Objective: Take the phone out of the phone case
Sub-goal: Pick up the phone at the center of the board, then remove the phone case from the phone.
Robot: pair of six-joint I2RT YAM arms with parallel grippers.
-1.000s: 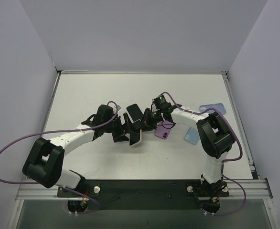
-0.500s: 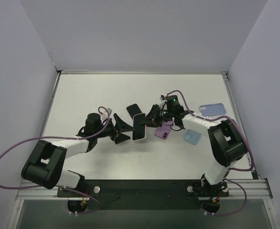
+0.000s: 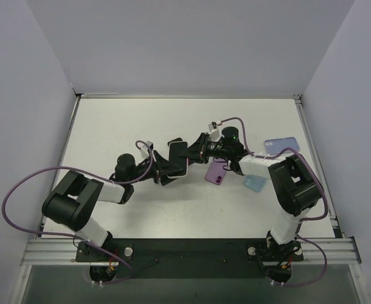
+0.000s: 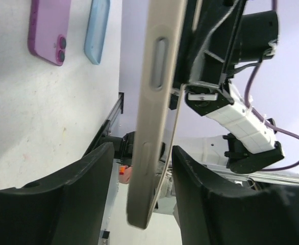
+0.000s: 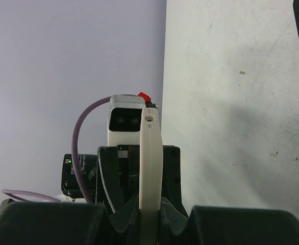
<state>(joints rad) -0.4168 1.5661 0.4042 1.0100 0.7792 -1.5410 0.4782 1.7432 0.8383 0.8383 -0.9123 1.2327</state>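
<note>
Above mid-table, left gripper has seemingly narrowed around the phone.

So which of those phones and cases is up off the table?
The cream-white cased phone, gripped in the air by the right end effector. The purple phone, pale blue case and lavender-blue case lie flat on the table.

Cream cased phone in the air over the table's middle.
It was held roughly flat, tilted, 2 long side buttons showing.
</note>
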